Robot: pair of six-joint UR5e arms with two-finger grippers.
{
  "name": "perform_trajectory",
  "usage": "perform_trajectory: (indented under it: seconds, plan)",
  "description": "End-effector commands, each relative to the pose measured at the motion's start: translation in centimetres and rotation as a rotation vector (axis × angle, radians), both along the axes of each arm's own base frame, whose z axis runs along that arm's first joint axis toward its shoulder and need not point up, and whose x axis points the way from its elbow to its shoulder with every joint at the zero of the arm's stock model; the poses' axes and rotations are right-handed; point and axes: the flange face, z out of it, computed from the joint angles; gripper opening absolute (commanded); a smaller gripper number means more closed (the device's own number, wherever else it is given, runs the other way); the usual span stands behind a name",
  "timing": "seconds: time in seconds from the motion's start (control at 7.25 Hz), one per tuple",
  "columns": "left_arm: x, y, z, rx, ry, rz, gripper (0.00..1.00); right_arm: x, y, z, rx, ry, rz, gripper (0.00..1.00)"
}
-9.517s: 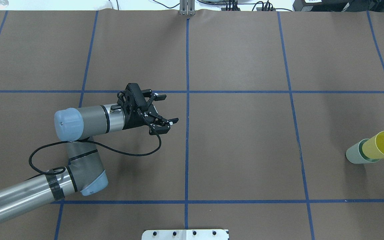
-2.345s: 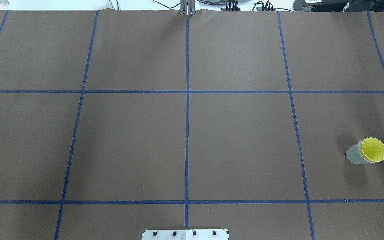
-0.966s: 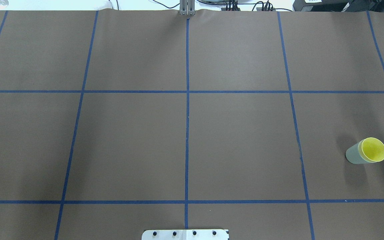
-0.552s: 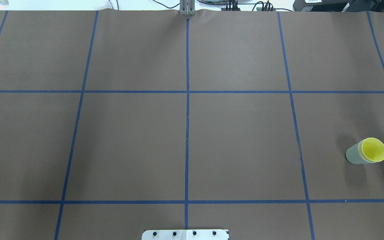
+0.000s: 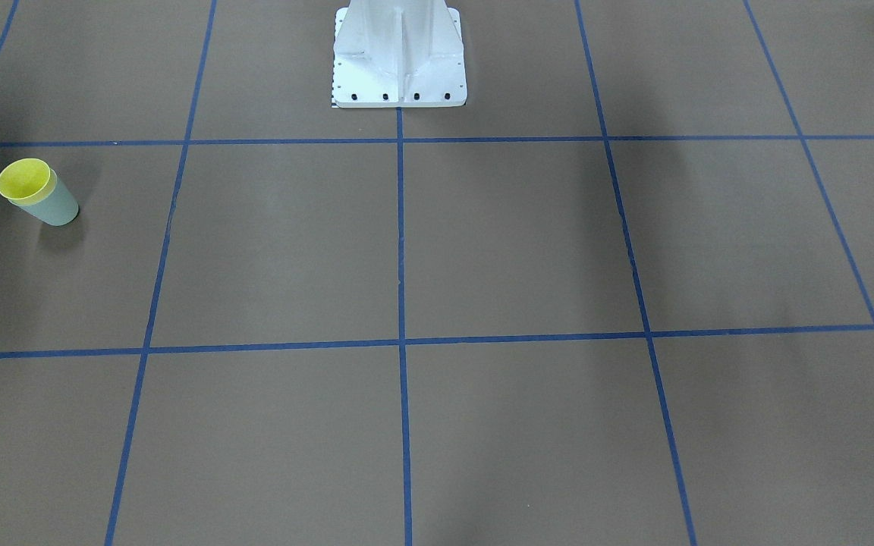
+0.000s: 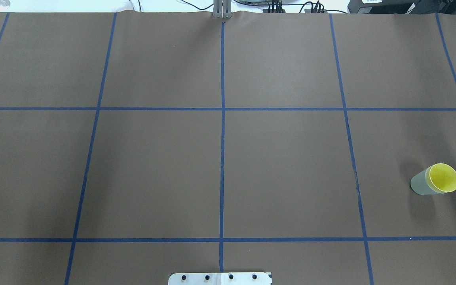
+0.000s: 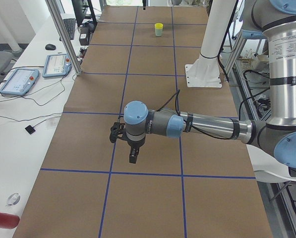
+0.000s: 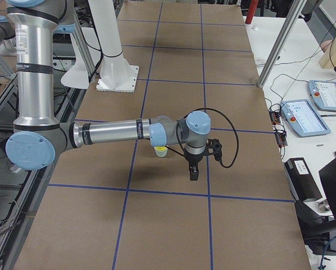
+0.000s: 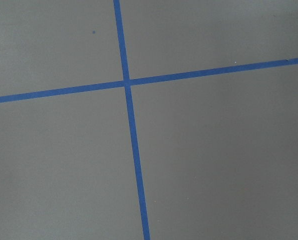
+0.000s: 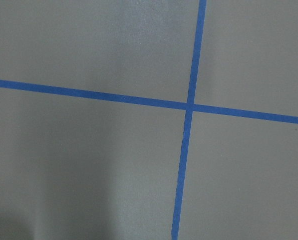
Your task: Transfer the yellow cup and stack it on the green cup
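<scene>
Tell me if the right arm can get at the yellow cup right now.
Probably yes. The right gripper hangs close beside the yellow cup, which sits nested in the green cup, and nothing stands between them.

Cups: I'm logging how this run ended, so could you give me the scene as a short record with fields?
yellow cup: nested inside the green cup, rim showing above it
green cup: standing on the table, toward the robot's right end
left gripper: over the table's far opposite end, away from the cups; open
right gripper: over the table near the cups, not touching them; open
stacking: looks done
</scene>
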Motion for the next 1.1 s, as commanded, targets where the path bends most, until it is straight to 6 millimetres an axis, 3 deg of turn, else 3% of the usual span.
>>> perform_trajectory:
  seconds: [0.0,0.97]
  plan:
    - [0.07,-0.24,-0.37,0.007,0.0,0.002,1.0,-0.05,-0.02,-0.07,-0.003,-0.003,0.006,1.0]
    - [0.21,-0.32,0.08,-0.001,0.0,0.005,1.0,-0.44,0.08,-0.37,-0.047,-0.056,0.04,1.0]
